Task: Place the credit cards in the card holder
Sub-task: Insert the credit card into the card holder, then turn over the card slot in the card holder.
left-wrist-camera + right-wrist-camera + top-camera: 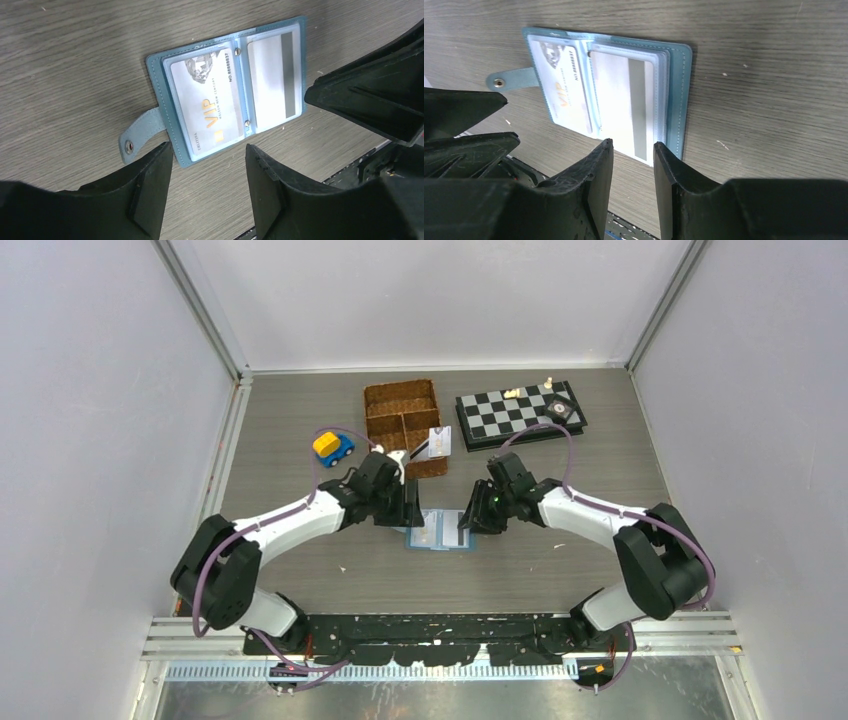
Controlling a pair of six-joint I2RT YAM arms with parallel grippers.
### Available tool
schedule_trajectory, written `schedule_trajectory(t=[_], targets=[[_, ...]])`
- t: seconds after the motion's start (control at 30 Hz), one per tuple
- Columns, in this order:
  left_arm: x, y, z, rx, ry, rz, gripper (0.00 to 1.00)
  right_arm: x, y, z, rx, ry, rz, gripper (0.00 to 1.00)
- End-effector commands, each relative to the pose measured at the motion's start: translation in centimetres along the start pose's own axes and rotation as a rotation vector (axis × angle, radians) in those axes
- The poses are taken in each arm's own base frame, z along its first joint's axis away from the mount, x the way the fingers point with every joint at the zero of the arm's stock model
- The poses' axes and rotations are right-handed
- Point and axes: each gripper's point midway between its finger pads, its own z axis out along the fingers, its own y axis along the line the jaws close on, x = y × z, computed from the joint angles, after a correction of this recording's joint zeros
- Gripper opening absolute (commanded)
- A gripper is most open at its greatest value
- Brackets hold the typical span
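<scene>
A small teal-blue folding card holder [440,531] lies open and flat on the grey wooden surface [560,570], right between the two arms. Its snap tab sticks out to one side.

A white card with gold letters [210,107] sits all the way inside one clear pocket. A pale card with a grey stripe [624,100] is in the other pocket. Its near end seems to poke out a little past the holder's edge.

The left claw [209,150] is about half open and holds nothing. It hangs just beside the holder's near edge, close to the tab. The right claw [633,147] is open only a little. The poking-out end of the striped card lies right at its tips, and I see nothing pinched there.

The step in hand looks like sliding the striped card into its pocket. It is almost done. The next move calls for a soft push on the card's end, straight along the pocket, so the holder does not slide away. The left claw could steady the holder.

Two more small white cards lean in the brown wicker basket [385,405], well apart from the holder. One of them is probably the next to fetch.
</scene>
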Motion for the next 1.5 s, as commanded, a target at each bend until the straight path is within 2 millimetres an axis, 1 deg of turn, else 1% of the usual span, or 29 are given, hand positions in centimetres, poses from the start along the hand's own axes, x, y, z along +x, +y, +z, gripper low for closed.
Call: schedule_trajectory(t=[0.0, 0.13, 0.4, 0.5, 0.63, 0.87, 1.2, 1.33, 1.47], targets=[[0.8, 0.9, 0.6, -0.025, 0.034, 0.031, 0.57, 0.4, 0.2, 0.7, -0.012, 0.009, 0.004, 0.39], [1.0, 1.1, 1.1, -0.029, 0.048, 0.033, 0.54, 0.5, 0.4, 1.1, -0.025, 0.015, 0.008, 0.38], [1.6, 2.7, 1.7, -0.093, 0.067, 0.042, 0.52, 0.5, 0.3, 1.3, -0.019, 0.012, 0.010, 0.36], [1.9, 2.8, 2.0, -0.093, 0.074, 0.038, 0.51, 0.7, 0.0, 1.6, -0.009, 0.019, 0.018, 0.35], [2.2, 3.0, 2.2, -0.097, 0.081, 0.033, 0.50, 0.7, -0.5, 1.6, 0.016, 0.011, 0.013, 0.35], [2.4, 3.2, 2.5, -0.098, 0.090, 0.031, 0.48, 0.9, -0.5, 1.8, 0.014, 0.024, 0.008, 0.35], [3.2, 3.0, 3.2, -0.062, 0.107, 0.009, 0.41, 1.3, -0.5, 2.3, 0.016, 0.034, 0.010, 0.34], [3.7, 2.9, 3.4, -0.050, 0.117, -0.001, 0.36, 1.2, -0.1, 2.4, 0.000, 0.022, 0.018, 0.34], [3.9, 2.9, 3.5, -0.044, 0.120, -0.008, 0.34, 0.9, 1.0, 2.4, -0.054, 0.016, 0.033, 0.34]])
